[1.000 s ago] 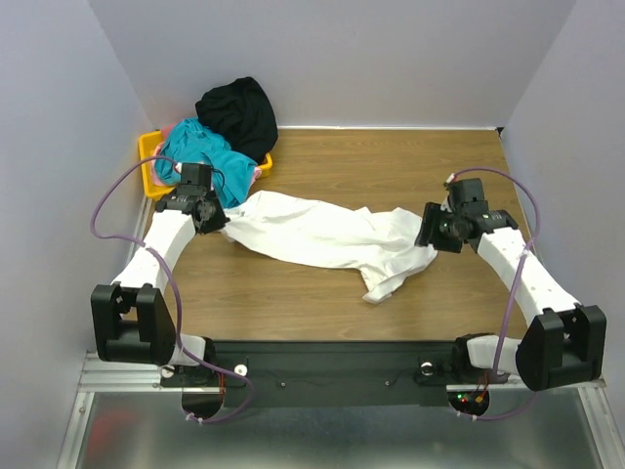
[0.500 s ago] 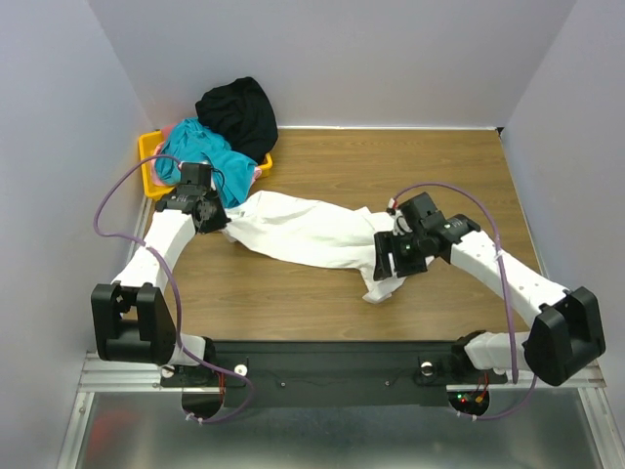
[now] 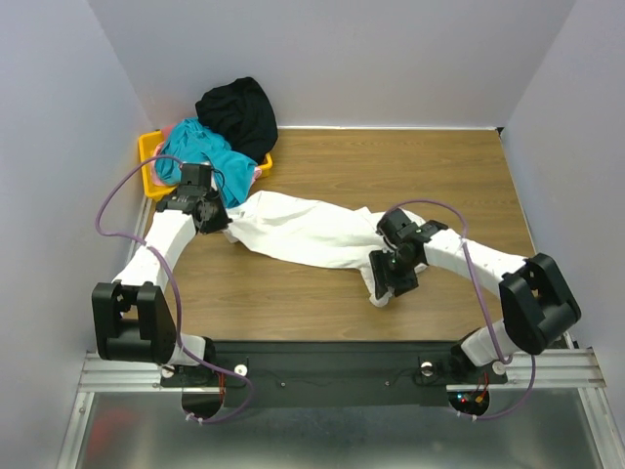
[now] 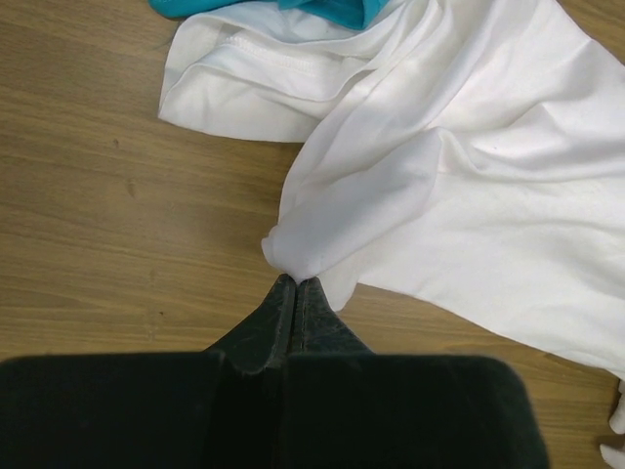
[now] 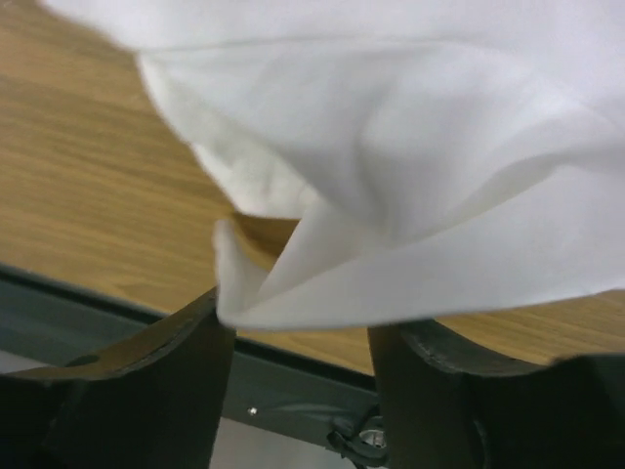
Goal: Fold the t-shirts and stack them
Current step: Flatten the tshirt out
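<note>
A white t-shirt lies crumpled across the middle of the wooden table. My left gripper is shut on the white t-shirt's left edge, the cloth bunching at its tips. My right gripper is open over the shirt's near right corner, its jaws wide apart with the cloth fold just past them. A yellow basket at the back left holds a teal shirt, a black shirt and a pink one.
The table's near edge with a black rail runs just below the right gripper. Grey walls stand on three sides. The teal shirt hangs over the white one's far edge.
My right arm has swung from the table's right side in to the shirt's near right corner and turned downward toward the front edge. The left arm has not moved.
</note>
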`<state>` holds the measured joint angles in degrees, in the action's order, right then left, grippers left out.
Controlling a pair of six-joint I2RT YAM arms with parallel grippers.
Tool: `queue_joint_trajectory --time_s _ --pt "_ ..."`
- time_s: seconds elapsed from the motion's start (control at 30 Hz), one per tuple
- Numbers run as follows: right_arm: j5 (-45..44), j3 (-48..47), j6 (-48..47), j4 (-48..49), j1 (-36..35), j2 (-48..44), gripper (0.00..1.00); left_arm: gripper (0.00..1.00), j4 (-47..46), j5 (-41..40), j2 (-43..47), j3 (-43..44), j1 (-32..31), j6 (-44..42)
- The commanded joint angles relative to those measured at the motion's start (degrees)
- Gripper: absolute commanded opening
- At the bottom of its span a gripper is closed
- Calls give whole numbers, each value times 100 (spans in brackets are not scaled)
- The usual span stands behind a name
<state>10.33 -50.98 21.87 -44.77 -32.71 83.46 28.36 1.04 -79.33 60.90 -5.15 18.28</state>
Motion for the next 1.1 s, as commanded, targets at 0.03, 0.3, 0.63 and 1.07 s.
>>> queue_joint_trajectory --time_s 0.03,0.3,0.63,1.07 --pt "-488 -87 169 530 -43 283 37 0 -50 -16 269 -131 5 -35" --pt "-998 -1044 257 136 273 -145 0 0 195 -16 357 211 58 -106" --pt "-839 -1633 -377 -102 3524 214 19 0 205 55 -3 563 189 -343" --pt "-138 -1320 -552 74 3579 -364 69 0 38 300 -267 607 269 -422"
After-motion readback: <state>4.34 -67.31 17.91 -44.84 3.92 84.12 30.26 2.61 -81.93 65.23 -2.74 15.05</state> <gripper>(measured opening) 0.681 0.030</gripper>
